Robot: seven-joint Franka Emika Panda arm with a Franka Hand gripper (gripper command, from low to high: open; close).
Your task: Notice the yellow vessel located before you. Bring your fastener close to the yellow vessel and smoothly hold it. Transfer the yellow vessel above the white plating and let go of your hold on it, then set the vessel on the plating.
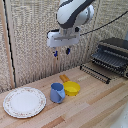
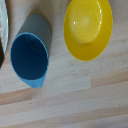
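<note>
The yellow bowl sits on the wooden table, right beside the blue cup, on that cup's right in the exterior view. In the wrist view the bowl and the cup are seen from above. The large white plate lies at the exterior view's left; a sliver of its rim shows in the wrist view. My gripper hangs high above the cup and bowl, its blue-tipped fingers apart and holding nothing.
A small orange-tan handle sticks out from the back of the bowl. A dark toaster oven with its door folded down stands at the exterior view's right. A woven panel forms the back wall.
</note>
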